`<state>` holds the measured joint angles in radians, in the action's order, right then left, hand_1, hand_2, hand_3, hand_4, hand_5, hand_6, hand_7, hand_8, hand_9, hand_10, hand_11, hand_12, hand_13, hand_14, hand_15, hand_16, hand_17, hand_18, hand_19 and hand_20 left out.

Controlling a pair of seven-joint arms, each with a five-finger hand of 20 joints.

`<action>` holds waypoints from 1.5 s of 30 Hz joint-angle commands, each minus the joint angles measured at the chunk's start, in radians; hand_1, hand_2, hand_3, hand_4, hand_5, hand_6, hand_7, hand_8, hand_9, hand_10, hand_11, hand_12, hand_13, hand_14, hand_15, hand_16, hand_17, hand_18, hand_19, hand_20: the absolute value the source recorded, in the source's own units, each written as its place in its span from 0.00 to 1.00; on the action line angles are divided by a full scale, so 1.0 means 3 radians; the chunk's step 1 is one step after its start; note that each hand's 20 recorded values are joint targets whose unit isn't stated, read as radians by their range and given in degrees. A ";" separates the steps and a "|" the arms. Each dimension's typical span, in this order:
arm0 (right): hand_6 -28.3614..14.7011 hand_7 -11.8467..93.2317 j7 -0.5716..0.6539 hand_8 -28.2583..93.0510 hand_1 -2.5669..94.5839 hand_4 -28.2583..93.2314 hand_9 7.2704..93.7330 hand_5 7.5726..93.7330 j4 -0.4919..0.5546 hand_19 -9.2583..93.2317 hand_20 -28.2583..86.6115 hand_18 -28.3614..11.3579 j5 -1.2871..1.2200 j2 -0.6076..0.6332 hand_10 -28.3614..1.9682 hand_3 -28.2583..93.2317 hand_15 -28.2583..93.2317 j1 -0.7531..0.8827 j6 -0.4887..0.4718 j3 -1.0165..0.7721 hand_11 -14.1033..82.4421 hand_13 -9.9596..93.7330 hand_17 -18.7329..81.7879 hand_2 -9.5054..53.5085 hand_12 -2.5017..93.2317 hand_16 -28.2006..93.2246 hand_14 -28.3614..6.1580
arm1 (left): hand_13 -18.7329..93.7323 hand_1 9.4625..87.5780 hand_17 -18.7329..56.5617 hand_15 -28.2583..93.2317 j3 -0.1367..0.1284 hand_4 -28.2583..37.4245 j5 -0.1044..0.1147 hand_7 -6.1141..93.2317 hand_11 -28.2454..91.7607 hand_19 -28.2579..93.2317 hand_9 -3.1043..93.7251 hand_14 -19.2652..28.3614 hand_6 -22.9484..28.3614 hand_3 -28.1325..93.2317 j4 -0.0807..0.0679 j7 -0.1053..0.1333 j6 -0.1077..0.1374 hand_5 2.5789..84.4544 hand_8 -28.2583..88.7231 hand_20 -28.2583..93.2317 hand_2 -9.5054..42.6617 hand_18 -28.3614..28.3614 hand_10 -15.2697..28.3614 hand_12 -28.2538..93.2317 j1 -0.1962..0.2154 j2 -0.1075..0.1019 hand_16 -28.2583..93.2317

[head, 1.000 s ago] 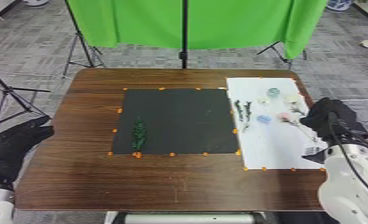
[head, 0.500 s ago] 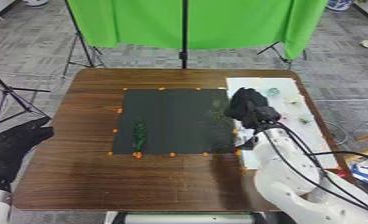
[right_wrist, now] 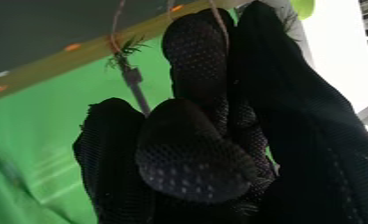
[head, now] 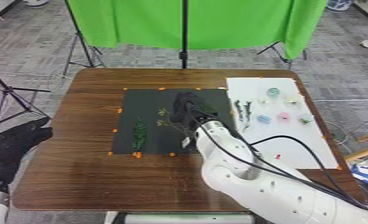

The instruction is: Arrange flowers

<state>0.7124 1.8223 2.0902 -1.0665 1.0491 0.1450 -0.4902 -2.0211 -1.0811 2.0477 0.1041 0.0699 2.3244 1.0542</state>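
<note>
Space separates right hand (head: 189, 103), pinching stem (right_wrist: 222, 22), from black mat's (head: 158, 145) left edge.

From my end, I have a brown wooden bench (head: 83, 175) with rounded corners and dark grain running through its top. A black mat (head: 142, 102) lies flat on it, closer to the far edge than the near one. To the right of that I see a white sheet (head: 296, 145), also flat, its long side running beside the bench's right edge; it reaches farther toward both the far and near edges than the mat does. Small orange pieces (head: 162, 88) dot the borders of both. I can't tell whether mat and sheet overlap.
</note>
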 commanded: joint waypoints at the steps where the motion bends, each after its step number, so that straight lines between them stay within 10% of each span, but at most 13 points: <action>1: 0.58 0.41 0.0069 0.36 0.67 0.12 0.96 0.85 -0.0157 1.00 0.63 0.52 -0.0402 -0.0172 0.56 0.65 0.76 -0.0024 0.0164 0.0018 0.56 1.00 0.92 0.00 0.31 0.41 0.83 | 0.52 0.24 0.38 0.37 0.0013 0.08 -0.0029 0.16 0.37 0.40 0.53 0.79 0.56 0.77 0.0001 -0.0061 -0.0060 0.56 0.19 0.38 0.26 0.77 0.70 0.31 0.0017 -0.0009 0.20; 45: 0.50 0.32 -0.0003 0.30 0.50 0.13 0.98 0.82 -0.0164 0.92 0.50 0.62 -0.0850 -0.0138 0.48 0.70 0.70 0.0223 0.0157 -0.0240 0.48 1.00 0.95 0.00 0.27 0.37 0.80 | 0.52 0.25 0.36 0.37 0.0003 0.09 -0.0047 0.16 0.37 0.39 0.53 0.79 0.56 0.77 -0.0010 -0.0076 -0.0160 0.55 0.19 0.38 0.23 0.76 0.69 0.31 0.0010 0.0018 0.20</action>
<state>0.7345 1.7601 1.8310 -1.1176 1.1024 0.1919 -0.5452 -2.0205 -1.0876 2.0470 0.0852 0.0324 2.3208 1.0483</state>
